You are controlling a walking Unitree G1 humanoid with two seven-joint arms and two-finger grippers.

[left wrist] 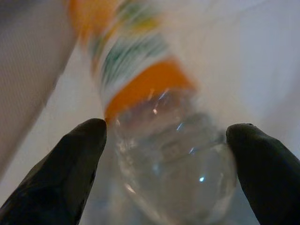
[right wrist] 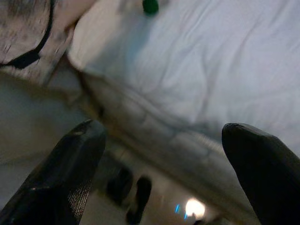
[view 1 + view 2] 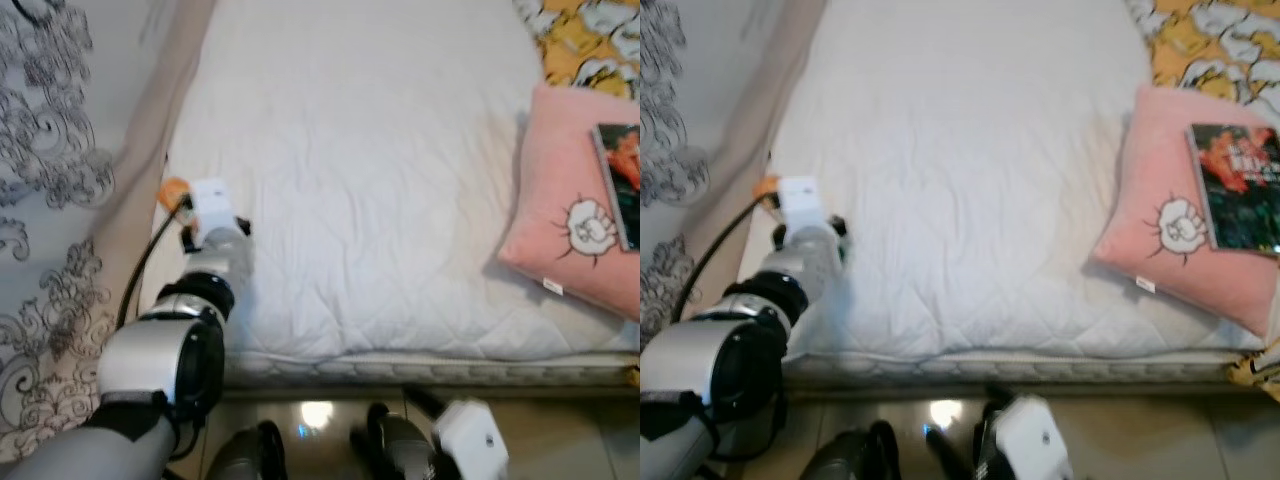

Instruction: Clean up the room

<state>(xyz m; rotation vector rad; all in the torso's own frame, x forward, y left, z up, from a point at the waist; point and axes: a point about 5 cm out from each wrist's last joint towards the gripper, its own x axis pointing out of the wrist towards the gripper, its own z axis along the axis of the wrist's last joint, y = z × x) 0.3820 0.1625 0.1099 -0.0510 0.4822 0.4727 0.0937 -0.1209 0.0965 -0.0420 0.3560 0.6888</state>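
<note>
The left arm is being reached out over the near left corner of the bed, beside the curtain; the left claw itself is being hidden in the head views behind the white wrist housing, with only a scrap of orange being glimpsed past it; in the left wrist view the two black fingers are being held apart on either side of a clear plastic bottle with an orange-banded label, lying on the white quilt; whether the pads are touching the bottle cannot be told, and its far end is being blurred out and cut off at the frame's edge. The right claw is being held low by the foot of the bed, its fingers spread wide with nothing between them; the mattress edge and a shiny floor are being seen beyond, much blurred; a small green object on the quilt is being left too indistinct to name. On the right side of the bed a pink pillow is being lain on by a dark book, partly cut off in the left eye view; a yellow patterned cloth is being cropped at the top corner.
</note>
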